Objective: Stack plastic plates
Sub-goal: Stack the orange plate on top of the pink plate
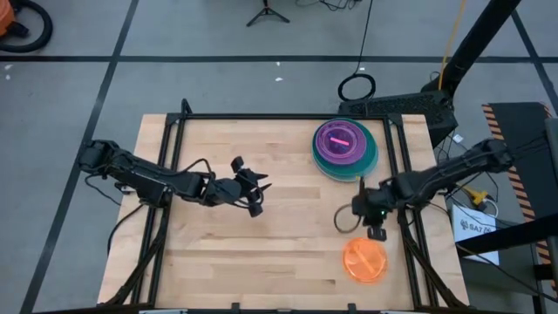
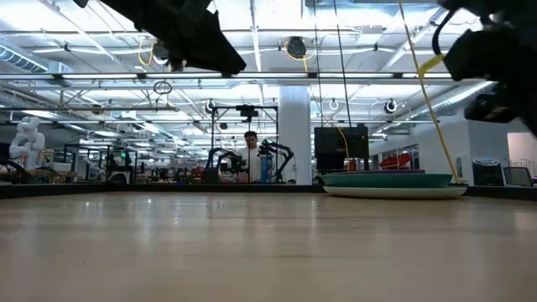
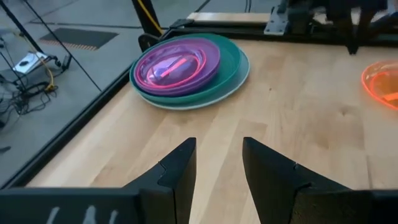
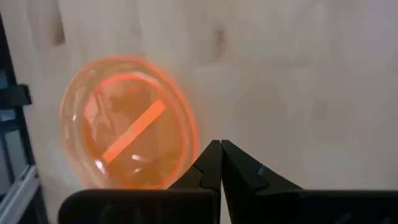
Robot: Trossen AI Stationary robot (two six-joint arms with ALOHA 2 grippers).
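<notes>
Orange plate (image 4: 127, 123) outside low view

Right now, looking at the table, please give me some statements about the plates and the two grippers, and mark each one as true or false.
1. The orange plate lies on top of the stack of plates. False: it lies alone on the table, apart from the stack.
2. The right gripper is shut and holds nothing. True.
3. The left gripper grips a purple plate. False: its fingers are open and empty, above bare wood.
4. A purple plate sits above a green plate in the stack. True.
5. The right gripper is close to the orange plate. True.
</notes>
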